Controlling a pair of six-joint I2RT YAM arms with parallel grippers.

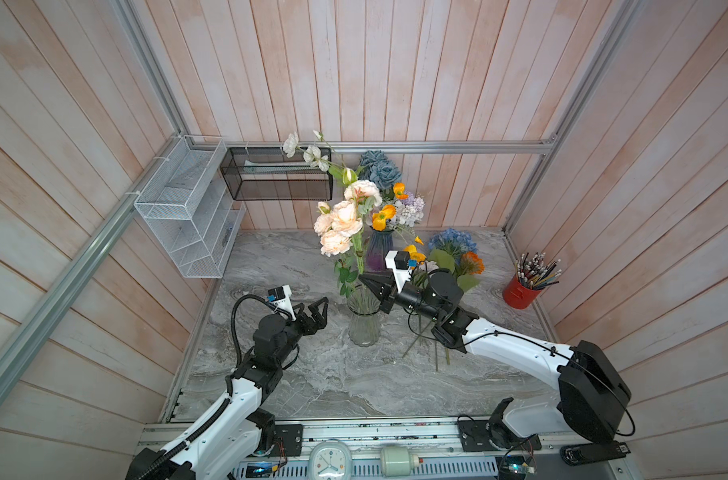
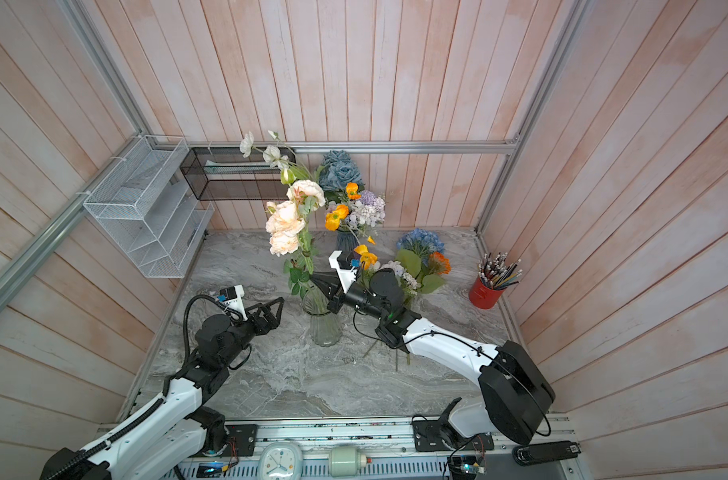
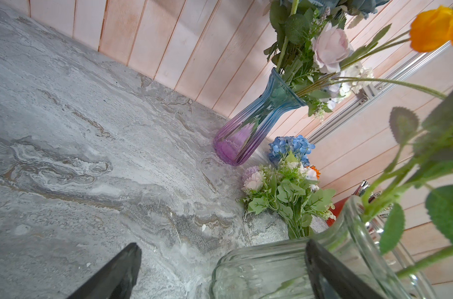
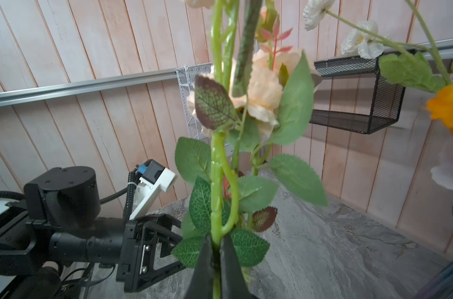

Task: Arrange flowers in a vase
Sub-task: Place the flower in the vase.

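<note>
A clear ribbed glass vase (image 1: 364,320) (image 2: 325,322) (image 3: 272,269) stands mid-table. A bunch of peach roses (image 1: 341,220) (image 2: 285,224) (image 4: 264,90) rises from it, with white blooms (image 1: 312,153) above. My right gripper (image 1: 364,279) (image 2: 314,280) (image 4: 216,248) is shut on the bunch's green stem just above the vase mouth. My left gripper (image 1: 320,309) (image 2: 277,309) (image 3: 221,244) stands open and empty just left of the vase. Behind, a blue-to-purple vase (image 1: 378,249) (image 3: 248,129) holds dusty-blue roses, orange and lilac blooms.
More flowers lie on the table at the right: a blue hydrangea (image 1: 451,241), an orange bloom (image 1: 472,262) and a lilac bunch (image 3: 284,189), stems under my right arm. A red cup of pencils (image 1: 520,291) stands far right. A white wire basket (image 1: 187,208) and black mesh shelf (image 1: 277,178) hang on the walls.
</note>
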